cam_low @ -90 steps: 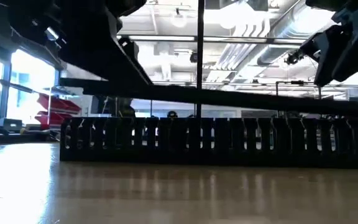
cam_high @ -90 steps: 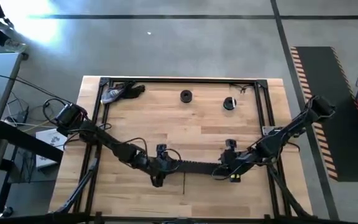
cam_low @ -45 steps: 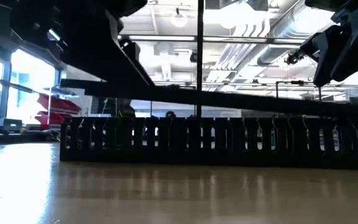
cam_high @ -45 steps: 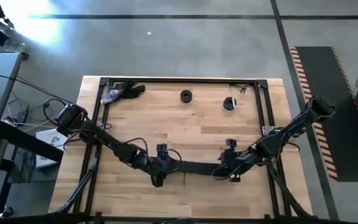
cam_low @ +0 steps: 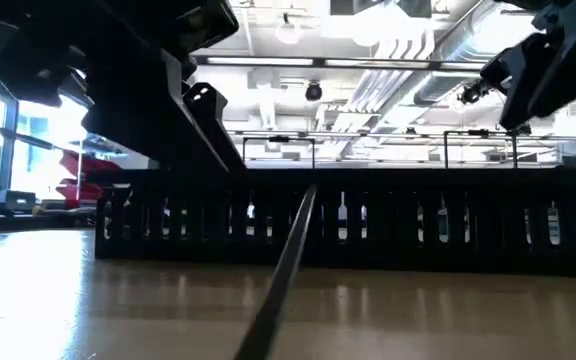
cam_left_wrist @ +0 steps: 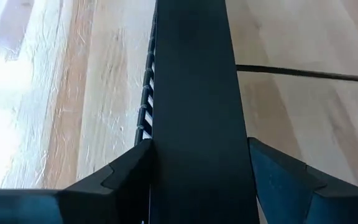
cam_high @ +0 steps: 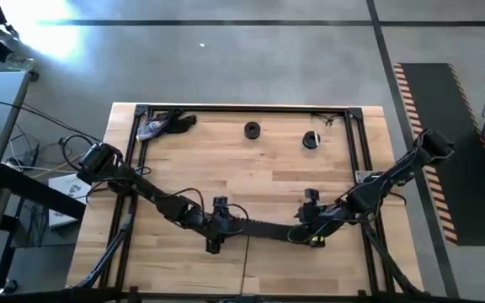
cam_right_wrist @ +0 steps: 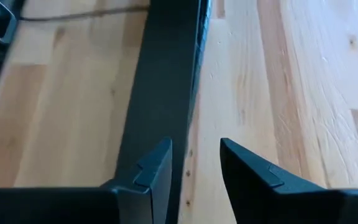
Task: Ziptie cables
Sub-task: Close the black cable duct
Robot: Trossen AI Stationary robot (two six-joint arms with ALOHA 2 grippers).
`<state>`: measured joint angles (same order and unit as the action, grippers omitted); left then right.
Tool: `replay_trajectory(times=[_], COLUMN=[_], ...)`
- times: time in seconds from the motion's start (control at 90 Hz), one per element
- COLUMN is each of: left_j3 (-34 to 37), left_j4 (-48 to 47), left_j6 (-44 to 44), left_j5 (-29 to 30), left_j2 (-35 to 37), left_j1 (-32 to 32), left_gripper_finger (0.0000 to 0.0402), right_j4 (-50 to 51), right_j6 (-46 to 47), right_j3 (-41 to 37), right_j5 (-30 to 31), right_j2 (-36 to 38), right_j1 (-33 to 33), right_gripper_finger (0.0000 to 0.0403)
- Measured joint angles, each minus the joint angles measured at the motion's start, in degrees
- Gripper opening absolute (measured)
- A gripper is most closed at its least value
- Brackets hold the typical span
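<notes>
Wooden table [cam_high: 251,177], both arms low at its near side. Left gripper [cam_left_wrist: 199,180] closed across the black channel [cam_high: 268,229], a finger on each flank. Right gripper [cam_right_wrist: 194,163] slightly open, empty, fingers just beside the channel's other end. Thin dark line [cam_high: 246,261] runs nearby. Cables: can't locate them.

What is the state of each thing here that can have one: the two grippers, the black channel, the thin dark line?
Left gripper: shut on the black slotted channel, near its left end.
Right gripper: open at the channel's right end, holding nothing.
Black slotted channel: lying flat on the table, top covered.
Thin dark line: sticking out above the table, from the channel's top toward the near edge.
</notes>
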<state>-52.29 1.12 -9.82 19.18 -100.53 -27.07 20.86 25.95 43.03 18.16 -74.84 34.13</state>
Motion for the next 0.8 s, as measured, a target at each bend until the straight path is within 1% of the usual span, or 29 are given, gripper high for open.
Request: replay_trajectory(times=[0.089, 0.211, 0.322, 0.411, 0.5, 0.578, 0.7, 0.8], left_j3=[0.0, 0.0, 0.0, 0.0, 0.0, 0.0, 0.0, 0.0], left_j4=[-0.02, -0.09, -0.42, -0.96, -1.66, -1.87, -1.99, -1.99], left_j6=[0.07, 0.94, 1.07, 1.07, 1.09, 1.09, 1.07, 1.07], left_j5=[-0.02, -0.02, -0.03, -0.02, -0.06, -0.13, -0.04, -0.02], left_j2=[0.0, 0.0, 0.0, 0.0, 0.0, 0.0, 0.0, 0.0], left_j1=[0.0, 0.0, 0.0, 0.0, 0.0, 0.0, 0.04, 0.02], left_gripper_finger=[0.022, 0.022, 0.022, 0.022, 0.022, 0.022, 0.022, 0.022], right_j4=[-1.81, -2.26, -2.34, -2.99, -4.01, -5.38, -5.89, -5.79], right_j6=[-1.24, -1.17, 1.32, 4.0, 5.1, 4.77, 4.87, 5.35], right_j3=[0.0, 0.0, 0.0, 0.0, 0.0, 0.0, 0.0, 0.0], right_j5=[-2.02, -4.86, -5.12, -5.08, -4.64, -4.19, -1.75, -1.15], right_j2=[-1.18, -3.89, -6.53, -8.28, -9.52, -10.18, -9.91, -9.47], right_j1=[-0.01, 0.02, 0.03, 0.03, 0.11, 0.55, 1.6, 2.05], right_gripper_finger=[0.0154, 0.0206, 0.0249, 0.0265, 0.0264, 0.025, 0.0209, 0.0171])
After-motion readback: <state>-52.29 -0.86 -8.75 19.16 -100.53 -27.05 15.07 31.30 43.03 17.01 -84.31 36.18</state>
